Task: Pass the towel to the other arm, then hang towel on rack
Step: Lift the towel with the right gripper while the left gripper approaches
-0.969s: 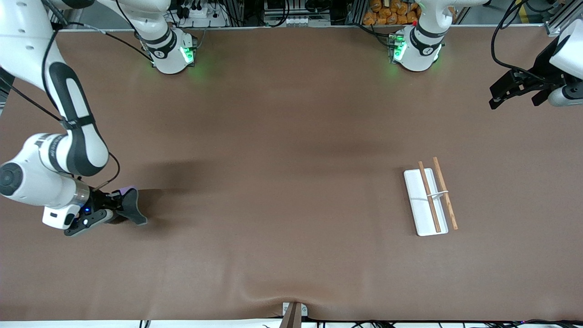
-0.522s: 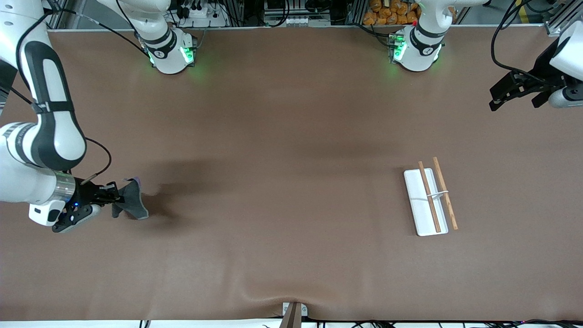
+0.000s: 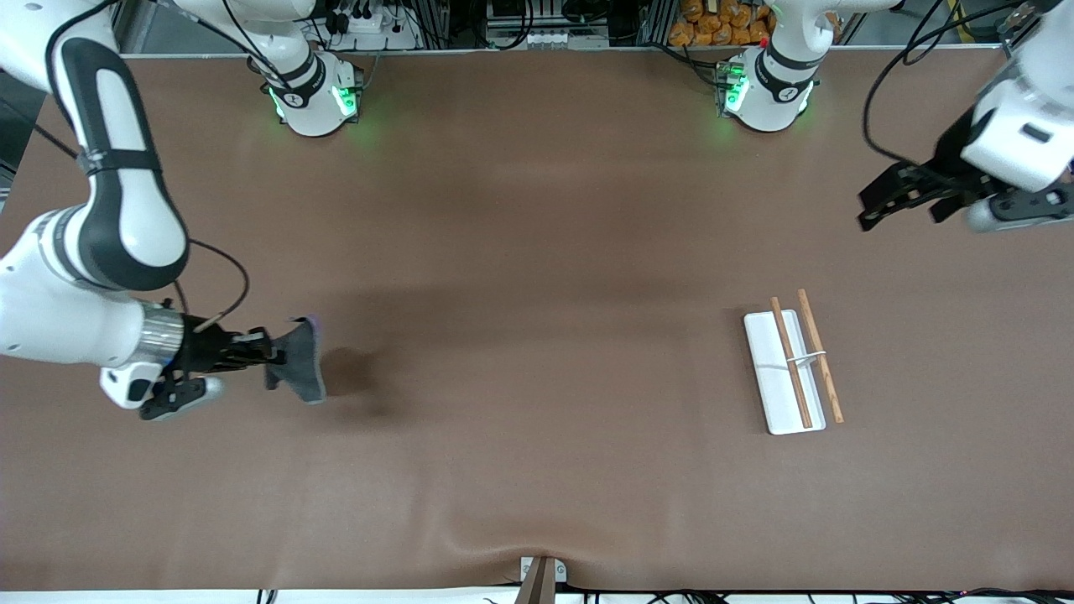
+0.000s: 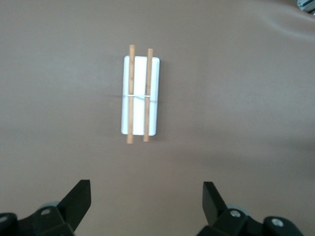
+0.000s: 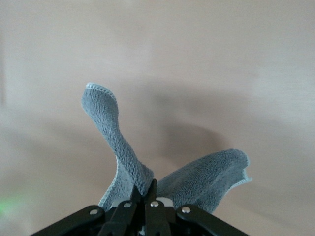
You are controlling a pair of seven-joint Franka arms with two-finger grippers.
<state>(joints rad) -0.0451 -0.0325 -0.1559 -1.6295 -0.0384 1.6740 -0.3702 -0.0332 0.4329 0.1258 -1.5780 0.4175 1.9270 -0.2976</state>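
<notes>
My right gripper (image 3: 270, 358) is shut on the dark grey towel (image 3: 300, 362), holding it up over the table at the right arm's end; a purple strip shows at its upper edge. In the right wrist view the towel (image 5: 147, 162) spreads out from the pinched fingers (image 5: 147, 194) in two flaps. The rack (image 3: 793, 362), a white base with two brown rods, lies flat on the table toward the left arm's end. My left gripper (image 3: 902, 197) hangs open and empty in the air above the table's end, away from the rack. The left wrist view shows the rack (image 4: 140, 96) out past its spread fingers (image 4: 78, 199).
A small metal bracket (image 3: 541, 575) sits at the table's front edge, in the middle. Both arm bases (image 3: 315, 96) stand at the table's back edge with green lights on.
The right arm has lifted the towel off the table and carried it toward the middle. The left gripper has drifted inward and a little lower.
</notes>
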